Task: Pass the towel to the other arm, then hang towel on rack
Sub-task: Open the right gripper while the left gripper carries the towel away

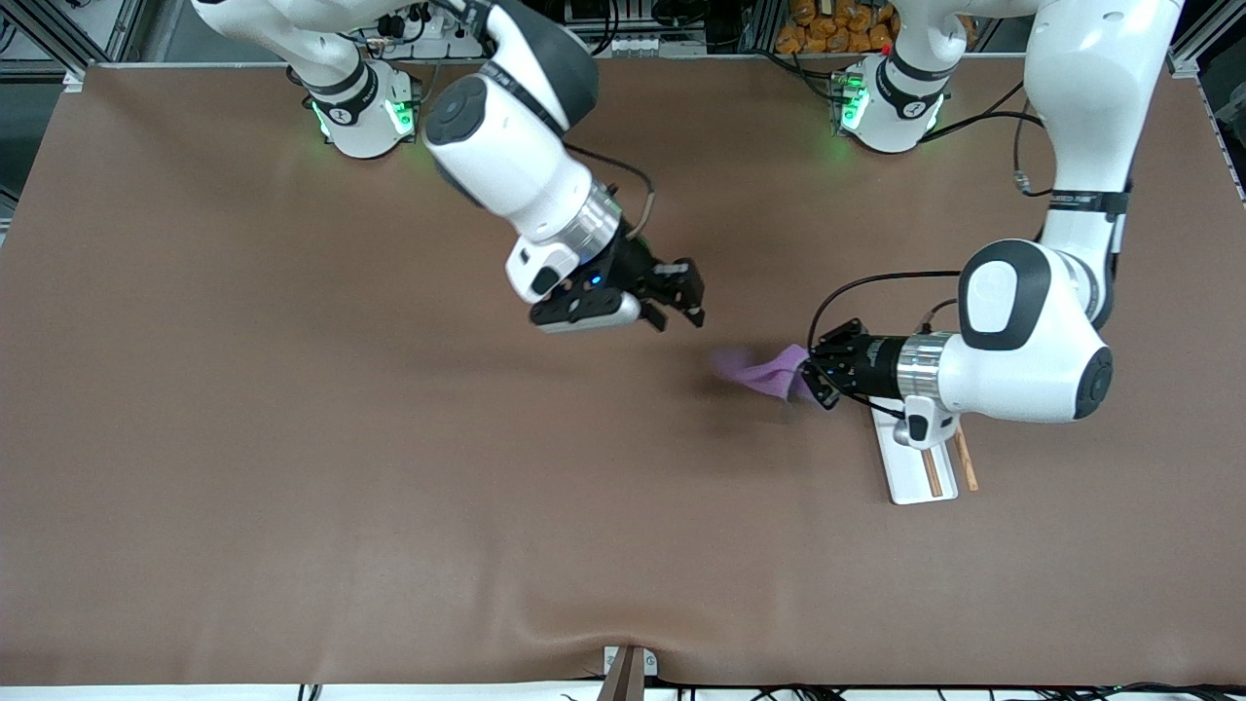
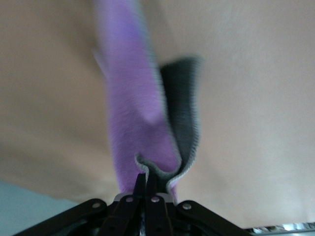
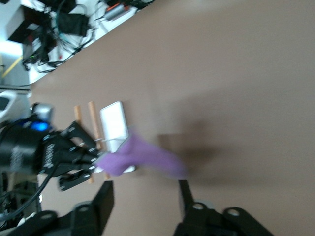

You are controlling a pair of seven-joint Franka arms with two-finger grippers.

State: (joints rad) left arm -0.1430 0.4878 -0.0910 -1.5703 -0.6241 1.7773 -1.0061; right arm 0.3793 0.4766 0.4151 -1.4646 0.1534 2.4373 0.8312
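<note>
**Completing Handover: Towel in Left Gripper**

Holding the towel (image 1: pixel 764 372) by one edge, my left gripper (image 1: pixel 816 375) is clamped tight, beside the rack (image 1: pixel 915 467) and well above its base. The cloth trails free toward the table's middle. My right gripper (image 1: pixel 678 307) hangs well clear of the rack with fingers spread and empty. I judge the risk to be the pinch: it is narrow, so a fast swing could drag the cloth loose or snag a rod.
</note>
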